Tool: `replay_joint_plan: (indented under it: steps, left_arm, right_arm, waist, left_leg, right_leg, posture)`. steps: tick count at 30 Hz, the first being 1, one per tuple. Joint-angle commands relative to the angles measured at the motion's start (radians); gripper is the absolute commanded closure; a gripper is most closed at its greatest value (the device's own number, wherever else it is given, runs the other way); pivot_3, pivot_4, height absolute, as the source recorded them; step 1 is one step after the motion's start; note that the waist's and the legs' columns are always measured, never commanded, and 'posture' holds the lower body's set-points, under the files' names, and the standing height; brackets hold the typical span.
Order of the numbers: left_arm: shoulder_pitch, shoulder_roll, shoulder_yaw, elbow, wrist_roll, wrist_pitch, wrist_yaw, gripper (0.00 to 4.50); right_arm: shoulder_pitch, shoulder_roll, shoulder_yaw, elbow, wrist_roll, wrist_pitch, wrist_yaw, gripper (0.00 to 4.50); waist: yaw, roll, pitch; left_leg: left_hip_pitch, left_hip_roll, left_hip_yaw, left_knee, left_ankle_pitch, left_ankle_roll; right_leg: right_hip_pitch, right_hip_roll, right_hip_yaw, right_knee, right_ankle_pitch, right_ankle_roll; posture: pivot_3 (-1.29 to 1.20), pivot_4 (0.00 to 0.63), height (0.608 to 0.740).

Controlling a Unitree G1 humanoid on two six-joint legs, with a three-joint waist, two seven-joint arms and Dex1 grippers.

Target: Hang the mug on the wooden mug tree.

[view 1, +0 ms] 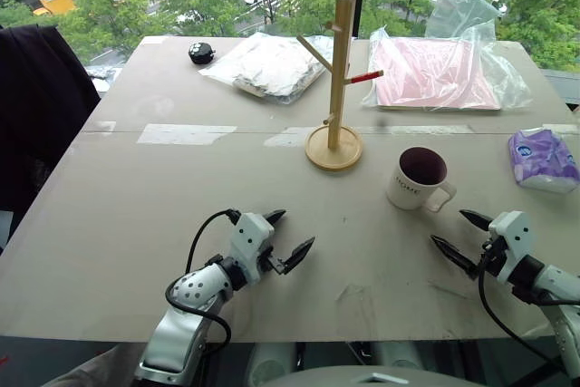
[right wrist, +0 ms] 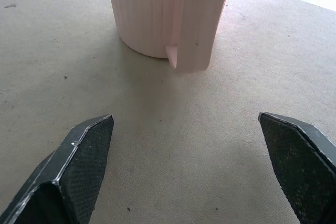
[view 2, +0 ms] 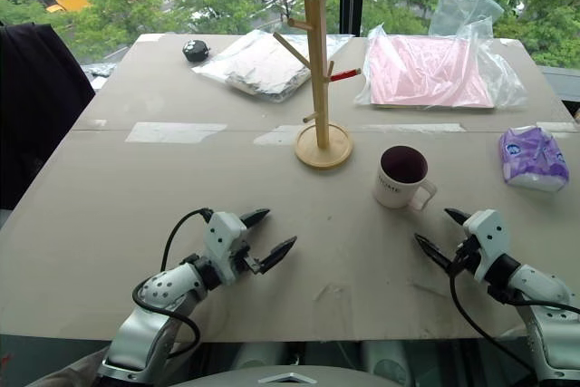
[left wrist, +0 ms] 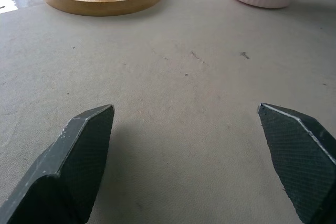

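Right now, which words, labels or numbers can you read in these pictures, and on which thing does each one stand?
"HOME": small dark letters on the side of the mug; they are tiny, so this reading is only probable.
Purple pack: it has a white and blue mark, too small to read.
Mug tree, the two plastic bags and the table: no text to be seen.

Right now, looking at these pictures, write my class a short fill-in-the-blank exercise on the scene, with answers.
1. The mug stands upright on the ____.
2. The wooden mug tree has one peg tipped in ____.
3. The right gripper has its fingers ____, with nothing between them.
4. The mug's handle faces the ____ gripper.

Answers: table; red; open; right
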Motion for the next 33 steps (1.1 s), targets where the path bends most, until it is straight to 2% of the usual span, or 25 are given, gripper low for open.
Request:
replay_joint_plan:
  steps: [1, 18, 25, 29, 33]
  left_arm:
    - [0.020, 0.008, -0.013, -0.023, -0.013, 0.011, -0.016, 0.00]
    - [0.009, 0.043, 0.014, -0.026, -0.058, 0.016, -0.067, 0.00]
    - [-0.038, 0.060, 0.014, -0.014, -0.070, 0.019, -0.102, 0.00]
    - [-0.099, 0.079, -0.003, -0.037, -0.122, 0.016, -0.195, 0.00]
    - [-0.161, 0.138, -0.031, -0.088, -0.191, 0.055, -0.319, 0.00]
  right_arm:
    - [0.018, 0.011, -0.010, -0.047, 0.012, -0.005, -0.010, 0.04]
    - [0.064, 0.095, -0.002, -0.114, 0.029, 0.029, -0.089, 0.04]
    - [0.043, 0.172, -0.024, -0.135, 0.058, 0.046, -0.180, 0.04]
    - [0.016, 0.245, -0.026, -0.180, 0.070, 0.066, -0.272, 0.04]
    - [-0.027, 0.295, -0.035, -0.172, 0.048, 0.051, -0.351, 0.04]
  waist:
    - [0.000, 0.000, 0.000]
    - [0.000, 0.000, 0.000]
    - [0.000, 0.000, 0.000]
    - [0.001, 0.000, 0.000]
    - [-0.001, -0.001, 0.000]
  left_leg:
    - [0.000, 0.000, 0.000, 0.000, 0.000, 0.000]
    - [0.000, 0.000, 0.000, 0.000, 0.000, 0.000]
    - [0.000, 0.000, 0.000, 0.000, 0.000, 0.000]
    - [0.000, 0.000, 0.000, 0.000, 0.000, 0.000]
    - [0.000, 0.000, 0.000, 0.000, 0.000, 0.000]
  right_leg:
    - [0.000, 0.000, 0.000, 0.000, 0.000, 0.000]
    - [0.000, 0.000, 0.000, 0.000, -0.001, 0.002]
    - [0.000, 0.000, 0.000, 0.000, -0.001, 0.002]
    - [0.000, 0.000, 0.000, 0.000, -0.001, 0.002]
    - [0.000, 0.000, 0.000, 0.000, 0.000, 0.000]
  posture:
    - [0.00, 0.150, 0.740]
    - [0.00, 0.150, 0.740]
    - [0.00, 0.150, 0.740]
    - [0.00, 0.150, 0.740]
    - [0.00, 0.150, 0.740]
